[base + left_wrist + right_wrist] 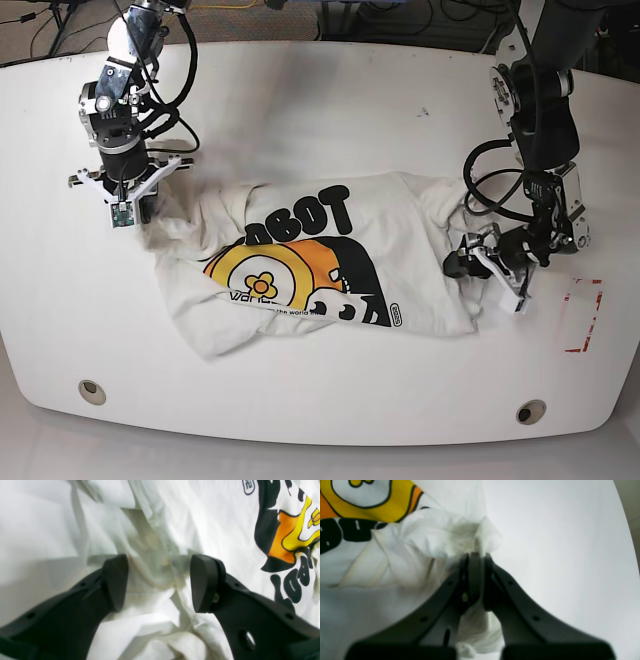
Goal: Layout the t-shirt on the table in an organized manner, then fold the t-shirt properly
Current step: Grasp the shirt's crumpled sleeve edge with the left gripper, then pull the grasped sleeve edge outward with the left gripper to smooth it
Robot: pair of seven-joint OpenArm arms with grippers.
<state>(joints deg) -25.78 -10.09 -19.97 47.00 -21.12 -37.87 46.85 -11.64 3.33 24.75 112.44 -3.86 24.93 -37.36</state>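
Nearest our wrist cameras we saw the black fingers of each arm. The left end effector stood with its jaws wide apart over a rumpled ridge of white cloth, nothing pinched between them. The right end effector was clamped tight on a bunched fold of the t-shirt, with bare counter just beyond it.

From the base view we found the t-shirt lying near the middle of the counter, its long axis running roughly side to side between the two arms, one end under the right end effector and the other by the left end effector. It lay print side up; the black lettering read right way up in that view, so the top of the graphic pointed toward the view's far edge. The cloth was white and creased, gathered at both ends, with a round orange-and-yellow cartoon design edged in black. A red tape rectangle sat apart from it, toward the counter's edge beyond the left arm.
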